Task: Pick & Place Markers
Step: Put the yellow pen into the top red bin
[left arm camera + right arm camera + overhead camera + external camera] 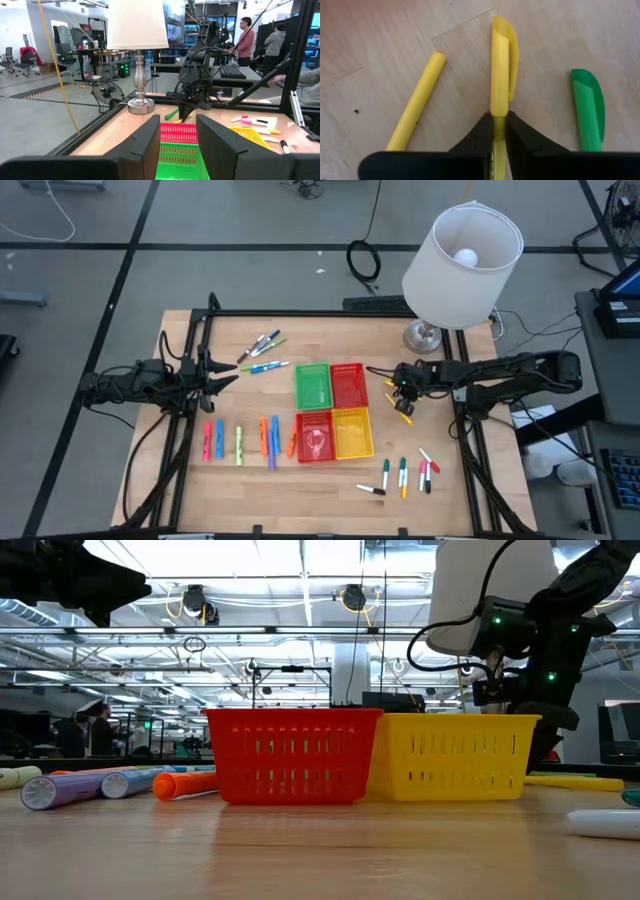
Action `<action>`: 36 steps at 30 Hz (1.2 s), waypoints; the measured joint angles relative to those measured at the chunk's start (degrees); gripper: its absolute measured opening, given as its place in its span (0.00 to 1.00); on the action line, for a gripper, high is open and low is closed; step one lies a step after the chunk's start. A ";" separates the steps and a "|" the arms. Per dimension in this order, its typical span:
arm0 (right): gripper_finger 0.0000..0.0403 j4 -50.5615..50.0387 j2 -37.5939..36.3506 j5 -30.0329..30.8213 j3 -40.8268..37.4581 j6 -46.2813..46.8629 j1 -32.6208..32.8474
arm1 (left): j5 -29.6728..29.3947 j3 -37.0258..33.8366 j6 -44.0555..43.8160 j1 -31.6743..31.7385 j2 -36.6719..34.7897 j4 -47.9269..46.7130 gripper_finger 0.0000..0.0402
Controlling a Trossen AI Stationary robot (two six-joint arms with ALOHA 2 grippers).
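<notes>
High view, right gripper (pixel 404 402): down over the yellow markers (pixel 403 413) near the desk's (pixel 250 480) right edge, just right of the red basket (pixel 349 385).
High view, left gripper (pixel 222 373): near the left edge, level with the green basket (pixel 312 386); fingers apart, nothing between them.
High view, other markers: one group (pixel 262 348) toward the far edge, a row (pixel 245 440) left of the front red basket (pixel 314 437), another cluster (pixel 405 475) near the front right corner.
High view, open room: bare wood along the front edge and between the left gripper and the baskets.
Low view, baskets: a red one and the yellow basket (pixel 455 755) side by side; markers lie on both sides, one yellow at the right edge.
Left wrist view, own fingers (pixel 150 145): parted over the green basket; the right arm (pixel 197 75) stands beyond, beside the lamp (pixel 137 50).
Right wrist view, right gripper: clenched on a yellow marker (pixel 499 70), which lies on the wood.
Right wrist view, neighbours: a second yellow marker (pixel 417 102) near on one side, a green marker (pixel 587 107) on the other, both apart from it.
</notes>
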 joint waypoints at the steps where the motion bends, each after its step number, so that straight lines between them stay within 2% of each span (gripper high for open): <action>1: 0.05 -0.07 -0.12 0.00 0.30 0.14 0.00 | 0.00 0.00 -0.02 0.01 0.01 0.00 0.33; 13: 0.04 -3.94 -8.43 -0.20 7.81 1.45 1.72 | -0.09 0.00 -0.01 0.01 0.01 0.05 0.33; 20: 0.04 3.25 -13.76 -0.11 8.57 5.86 4.29 | -0.17 0.00 0.00 0.01 0.01 -0.01 0.33; 26: 0.04 14.94 -12.51 -0.13 8.60 6.66 8.46 | -0.20 0.00 0.00 0.01 0.01 0.02 0.33; 30: 0.04 17.89 -10.39 0.59 10.88 6.36 9.81 | -0.37 0.00 -0.01 -0.01 0.00 0.04 0.33; 36: 0.04 18.26 -4.18 8.19 19.16 3.28 11.70 | -0.37 0.00 0.00 0.00 0.00 0.02 0.33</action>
